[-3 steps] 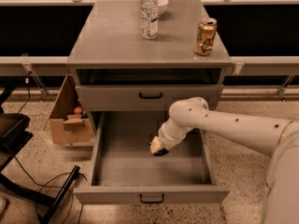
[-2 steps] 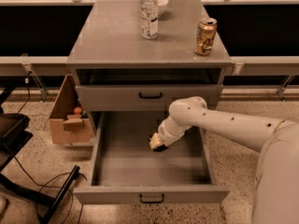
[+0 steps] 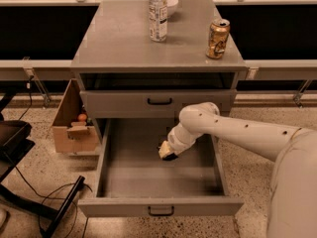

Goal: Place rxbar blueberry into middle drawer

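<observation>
The pale claw gripper (image 3: 167,151) hangs low inside the wide, pulled-out grey metal middle drawer (image 3: 148,182), at the centre of the frame. A small dark shape (image 3: 170,157) touches its tip, possibly the flat navy-blue rxbar blueberry; how far the claw is open, and whether it grasps anything, cannot be told

Grey surface (image 3: 119,43) with a gold can (image 3: 218,38) at 2 o'clock and a clear, white-labelled bottle (image 3: 158,14) at 12. White arm (image 3: 237,133); its cream end effector (image 3: 167,151) hangs inside the grey middle drawer (image 3: 129,177), at 6 o'clock.
</observation>
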{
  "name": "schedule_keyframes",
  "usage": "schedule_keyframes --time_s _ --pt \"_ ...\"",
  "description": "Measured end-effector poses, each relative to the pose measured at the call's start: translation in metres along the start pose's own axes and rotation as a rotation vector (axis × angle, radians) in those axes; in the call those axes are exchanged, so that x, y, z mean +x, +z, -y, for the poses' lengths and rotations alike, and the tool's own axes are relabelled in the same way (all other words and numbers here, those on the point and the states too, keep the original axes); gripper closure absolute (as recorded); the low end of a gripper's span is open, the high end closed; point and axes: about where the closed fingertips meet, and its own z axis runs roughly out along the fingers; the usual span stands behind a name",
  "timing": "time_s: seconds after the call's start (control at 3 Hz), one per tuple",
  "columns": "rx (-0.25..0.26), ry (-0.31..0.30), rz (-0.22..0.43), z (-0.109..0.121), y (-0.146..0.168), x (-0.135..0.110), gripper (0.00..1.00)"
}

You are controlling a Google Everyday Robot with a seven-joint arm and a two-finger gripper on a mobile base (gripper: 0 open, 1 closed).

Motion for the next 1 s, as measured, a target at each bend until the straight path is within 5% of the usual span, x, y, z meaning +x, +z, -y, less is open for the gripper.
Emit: schedule_keyframes --time_s 0.67,1.0 --pt "0.000 0.000 0.000 0.0000 0.0001 0.0000 0.06" --pt "0.000 0.000 0.000 0.0000 0.0001 0.0000 0.00"
